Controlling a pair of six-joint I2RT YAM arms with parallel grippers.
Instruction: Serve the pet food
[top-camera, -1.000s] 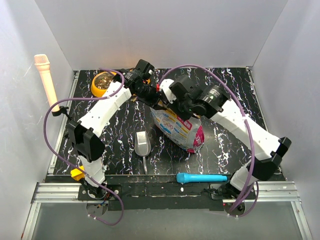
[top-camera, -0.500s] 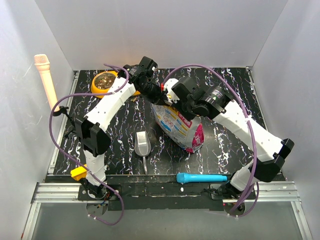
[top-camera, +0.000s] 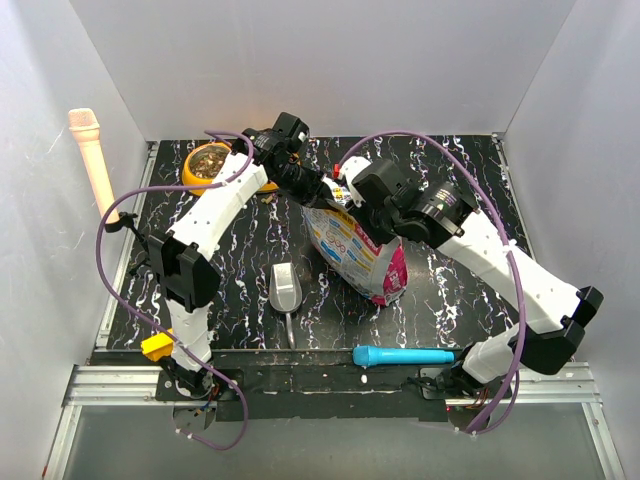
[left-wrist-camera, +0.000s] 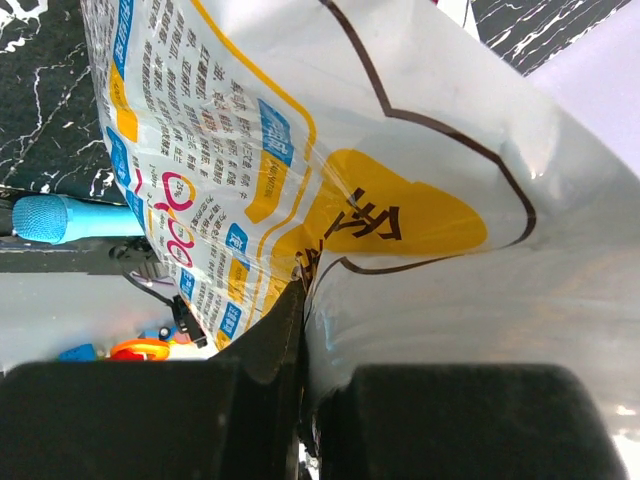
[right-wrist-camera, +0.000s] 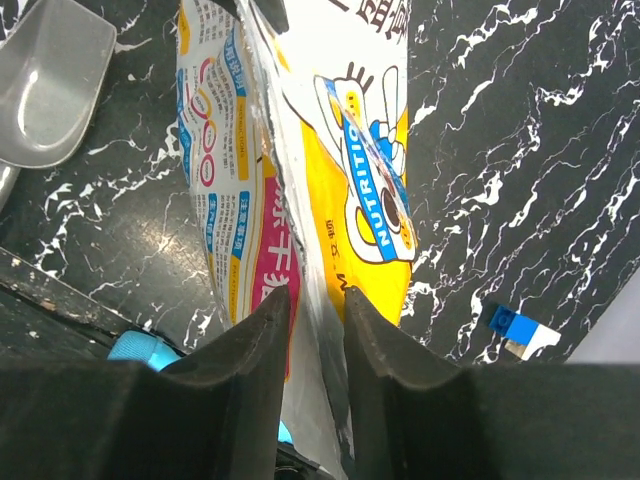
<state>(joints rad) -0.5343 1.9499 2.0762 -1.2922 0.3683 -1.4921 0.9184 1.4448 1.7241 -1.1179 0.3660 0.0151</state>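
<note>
Brown pet food (top-camera: 208, 158) fills one cup of the orange bowl (top-camera: 190, 178) at the back left. The printed pouch (top-camera: 358, 255) stands mid-table, leaning, its top held up. My left gripper (top-camera: 316, 190) is shut on the pouch's top edge; in the left wrist view the foil (left-wrist-camera: 400, 150) is pinched at the fingers (left-wrist-camera: 303, 300). My right gripper (top-camera: 345, 196) sits beside it at the same top. In the right wrist view its fingers (right-wrist-camera: 315, 300) stand apart with the pouch's edge (right-wrist-camera: 300, 150) between them. No food shows inside the pouch.
A grey scoop (top-camera: 284, 288) lies left of the pouch, also in the right wrist view (right-wrist-camera: 50, 90). A blue cylinder (top-camera: 405, 355) rests along the near edge. A peach-coloured post (top-camera: 92, 160) stands at the far left. A small blue block (right-wrist-camera: 500, 318) lies on the mat.
The left gripper has closed on the pouch's top and drawn it back a little. The right gripper's jaws have parted again. The right arm has shifted to the right.
</note>
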